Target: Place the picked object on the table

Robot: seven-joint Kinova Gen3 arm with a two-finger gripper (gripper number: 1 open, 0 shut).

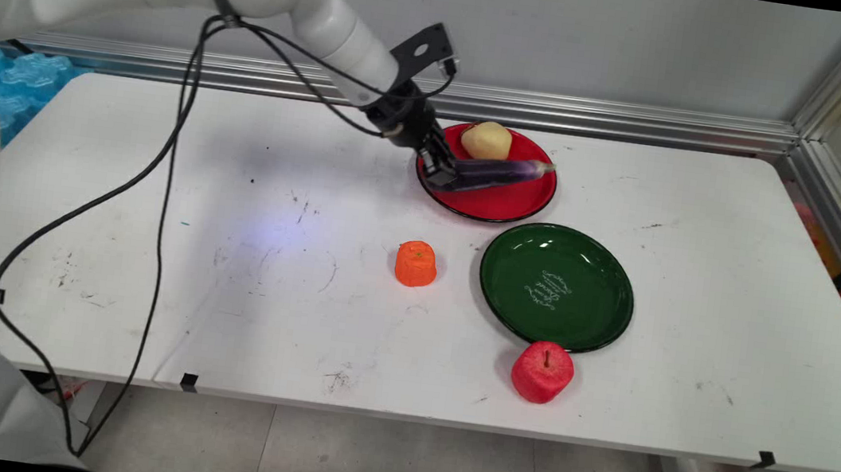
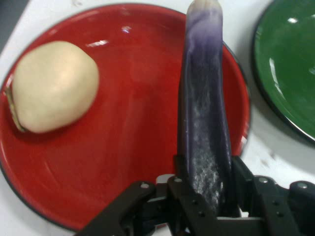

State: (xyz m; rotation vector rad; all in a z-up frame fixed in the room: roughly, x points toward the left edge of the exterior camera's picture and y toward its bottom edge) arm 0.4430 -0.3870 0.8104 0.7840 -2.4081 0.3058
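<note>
gripper (image 1: 444,177) sits over the left part of the red plate (image 1: 496,207), upper middle of the main frame, fingers pinched on the near end of a purple eggplant (image 1: 505,171). in the hand view the gripper (image 2: 204,189) rises from the bottom edge with one finger on each side of the eggplant (image 2: 203,113); the eggplant runs up the frame from the fingers to the top edge, crossing the red plate (image 2: 123,147). whether the eggplant rests on the plate or is lifted off it, cannot tell. in the main view its free end pokes past the plate's upper right rim.

potato (image 1: 486,140) lies on the plate's far part, just beside the eggplant, not touching it in the hand view, where the potato (image 2: 53,92) is at left of frame.

green plate (image 1: 604,307) lies right of centre in the main frame, just below the red plate, with white lettering on it; its edge shows at upper right of the hand view (image 2: 290,64). carrot piece (image 1: 416,263) stands left of the green plate, near it. apple (image 1: 542,372) sits just below the green plate's lower rim. all on the white table (image 1: 148,235). black cables (image 1: 169,181) hang at left of frame.
</note>
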